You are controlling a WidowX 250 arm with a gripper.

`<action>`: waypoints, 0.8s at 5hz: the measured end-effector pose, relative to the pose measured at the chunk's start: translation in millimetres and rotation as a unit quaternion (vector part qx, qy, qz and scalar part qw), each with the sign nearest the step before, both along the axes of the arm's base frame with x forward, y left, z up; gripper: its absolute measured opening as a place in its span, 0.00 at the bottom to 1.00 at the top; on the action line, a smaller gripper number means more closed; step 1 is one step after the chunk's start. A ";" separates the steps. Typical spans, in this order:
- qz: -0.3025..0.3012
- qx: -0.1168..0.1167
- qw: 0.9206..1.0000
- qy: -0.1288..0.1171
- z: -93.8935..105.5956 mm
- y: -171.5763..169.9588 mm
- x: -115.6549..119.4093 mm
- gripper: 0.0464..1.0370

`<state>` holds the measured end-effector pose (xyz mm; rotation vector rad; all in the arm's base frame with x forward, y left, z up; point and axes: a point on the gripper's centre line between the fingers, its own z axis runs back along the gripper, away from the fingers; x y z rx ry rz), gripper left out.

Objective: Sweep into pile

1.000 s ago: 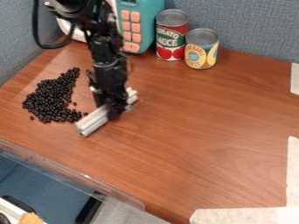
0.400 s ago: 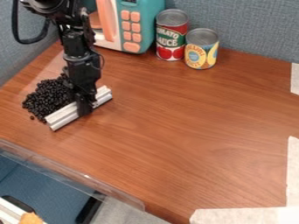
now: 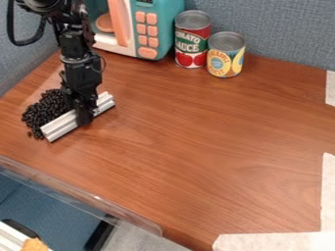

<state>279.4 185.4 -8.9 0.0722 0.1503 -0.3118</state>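
Beans (image 3: pixel 42 112), dark heap, just beside tool (image 3: pixel 84 116)

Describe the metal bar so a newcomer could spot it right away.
Find the wooden table and look left, where the black gripper comes down. The bar lies slantwise beneath it, pale, straight and grooved, unlike the heap of small black beans beside it.

You are seeing a teal toy microwave (image 3: pixel 157 29) standing at the counter's (image 3: pixel 196 127) far left corner. Just beside it, a red can (image 3: pixel 190 48) is standing near the far edge, and a yellow can (image 3: pixel 225 62) is standing to its right. Pale tape (image 3: pixel 327 188) is lining the right edge and near right corner, while a clear plastic strip (image 3: pixel 98 201) is running along the near edge.
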 end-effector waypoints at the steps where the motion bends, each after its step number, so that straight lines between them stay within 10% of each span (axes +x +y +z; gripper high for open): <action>1: 0.014 0.002 1.000 -0.002 1.0 12.8 2.7 0.34; 4: 0.061 -0.004 0.998 -0.002 0.6 44.5 7.3 0.34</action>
